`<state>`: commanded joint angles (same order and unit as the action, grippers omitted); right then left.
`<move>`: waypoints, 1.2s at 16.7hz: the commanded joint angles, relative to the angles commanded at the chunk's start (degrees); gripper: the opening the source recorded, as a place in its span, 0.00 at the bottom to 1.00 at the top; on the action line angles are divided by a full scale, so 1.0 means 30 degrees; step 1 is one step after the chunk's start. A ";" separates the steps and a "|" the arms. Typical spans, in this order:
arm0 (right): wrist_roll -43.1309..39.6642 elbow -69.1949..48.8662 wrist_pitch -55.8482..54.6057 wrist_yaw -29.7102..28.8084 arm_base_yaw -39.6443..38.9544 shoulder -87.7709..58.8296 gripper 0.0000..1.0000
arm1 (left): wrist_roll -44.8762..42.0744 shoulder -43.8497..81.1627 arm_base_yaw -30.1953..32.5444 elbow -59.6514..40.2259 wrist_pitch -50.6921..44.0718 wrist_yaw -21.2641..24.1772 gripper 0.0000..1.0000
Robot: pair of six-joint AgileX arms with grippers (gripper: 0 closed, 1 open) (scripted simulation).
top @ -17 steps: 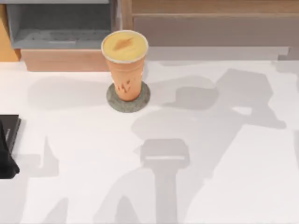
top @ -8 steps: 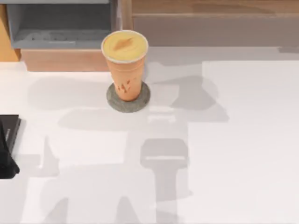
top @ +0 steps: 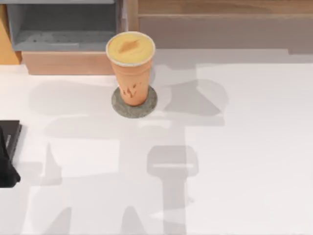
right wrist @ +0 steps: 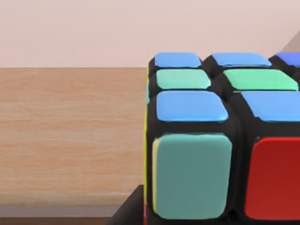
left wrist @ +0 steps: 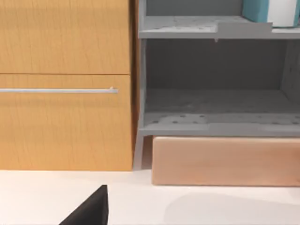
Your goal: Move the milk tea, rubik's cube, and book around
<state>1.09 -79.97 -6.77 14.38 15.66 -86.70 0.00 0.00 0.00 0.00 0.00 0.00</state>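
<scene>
The milk tea point(top: 130, 66), a tall orange-tan cup with a creamy top, stands upright on a round grey coaster point(top: 146, 107) at the back middle of the table. In the right wrist view the rubik's cube point(right wrist: 211, 140) sits very close, blue and green squares on top, teal and red facing me. My right gripper is shut on it, and one dark finger point(right wrist: 129, 211) shows at the cube's lower edge. The book point(left wrist: 255, 9), teal with white pages, stands on the upper grey shelf. My left gripper point(top: 7, 161) is parked at the table's left edge.
A grey shelf unit point(top: 63, 27) and a light wooden block point(top: 68, 63) line the back left. A wooden cabinet point(top: 220, 24) runs along the back right. Behind the cube lies a wooden surface point(right wrist: 70, 131). Arm shadows fall across the white table point(top: 254, 147).
The arm shadows on the table have shifted leftward and changed shape. The milk tea, its coaster and my left arm have not moved.
</scene>
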 joint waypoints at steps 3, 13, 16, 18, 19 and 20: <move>-0.0145 -0.0943 -0.0899 -0.0734 -0.0391 -0.0778 0.00 | 0.0000 0.0000 0.0000 0.0000 0.0000 0.0000 1.00; -0.0129 -0.8093 0.0836 -0.1307 -0.1193 -0.7023 0.00 | 0.0000 0.0000 0.0000 0.0000 0.0000 0.0000 1.00; -0.0067 -0.8302 0.1006 -0.1185 -0.1159 -0.7223 0.00 | 0.0000 0.0000 0.0000 0.0000 0.0000 0.0000 1.00; -0.0067 -0.8302 0.1006 -0.1185 -0.1159 -0.7223 0.00 | 0.0000 0.0000 0.0000 0.0000 0.0000 0.0000 1.00; -0.0067 -0.8302 0.1006 -0.1185 -0.1159 -0.7223 0.08 | 0.0000 0.0000 0.0000 0.0000 0.0000 0.0000 1.00; -0.0067 -0.8302 0.1006 -0.1185 -0.1159 -0.7223 0.15 | 0.0000 0.0000 0.0000 0.0000 0.0000 0.0000 1.00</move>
<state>0.90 -104.88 -3.75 10.83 12.18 -108.36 0.00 0.00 0.00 0.00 0.00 0.00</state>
